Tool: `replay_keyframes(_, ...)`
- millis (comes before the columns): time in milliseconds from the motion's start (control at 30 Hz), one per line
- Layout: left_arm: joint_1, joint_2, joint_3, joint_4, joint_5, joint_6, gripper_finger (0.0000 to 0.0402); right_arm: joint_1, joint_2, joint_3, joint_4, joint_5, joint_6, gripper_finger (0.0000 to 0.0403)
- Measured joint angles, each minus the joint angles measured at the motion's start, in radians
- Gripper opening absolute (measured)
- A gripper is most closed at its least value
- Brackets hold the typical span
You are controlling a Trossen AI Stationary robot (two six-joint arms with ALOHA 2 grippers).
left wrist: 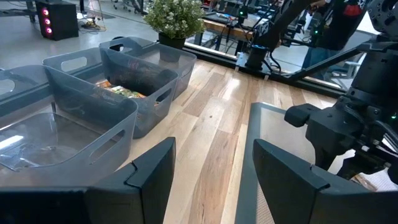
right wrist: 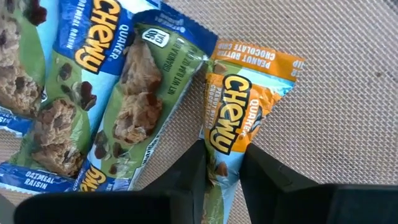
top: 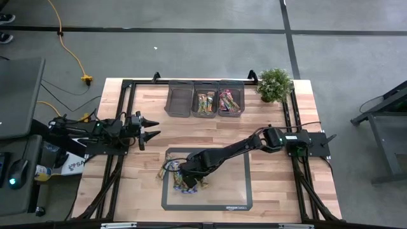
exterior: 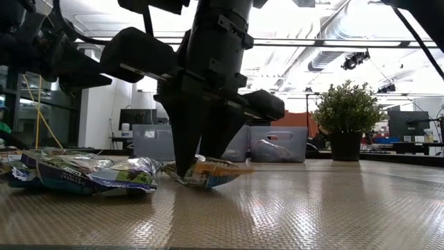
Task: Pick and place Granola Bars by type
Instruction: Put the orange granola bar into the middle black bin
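Orange-wrapped granola bar (right wrist: 239, 118) lies on the grey mat (top: 235, 191) w/ the right gripper (right wrist: 222, 171) down over it, both fingers pinching its lower end, beside the blue-wrapped bars (right wrist: 99, 93) piled at the mat's left side. Left gripper (top: 151, 127) hovers over bare wood left of the mat, fingers spread wide, nothing in them. Three grey bins (top: 205, 98) sit at the table's far edge next to a potted plant (top: 275, 84); middle & right bins already have bars in them.

Granola Bars (top: 184, 181) lie on the mat (top: 235, 191), three bins (top: 205, 98) behind it.
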Motion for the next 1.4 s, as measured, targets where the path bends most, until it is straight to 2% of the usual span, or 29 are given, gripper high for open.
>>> replay_keyframes(233,0.000,0.000,0.000,0.000,0.000,0.000,0.0211,-0.007,0.001,0.053,-0.006,0.054,-0.023,0.0073)
replay_keyframes(667,0.000,0.000,0.000,0.000,0.000,0.000,0.0211,-0.006,-0.002,0.059,-0.007,0.055,-0.039,0.0073)
replay_keyframes(1133,0.000,0.000,0.000,0.000,0.000,0.000,0.0211,-0.007,-0.006,0.061,0.289,0.032,-0.165,0.0073)
replay_keyframes(1400,0.000,0.000,0.000,0.000,0.000,0.000,0.0211,-0.016,-0.039,0.061,0.539,0.004,-0.294,0.0064)
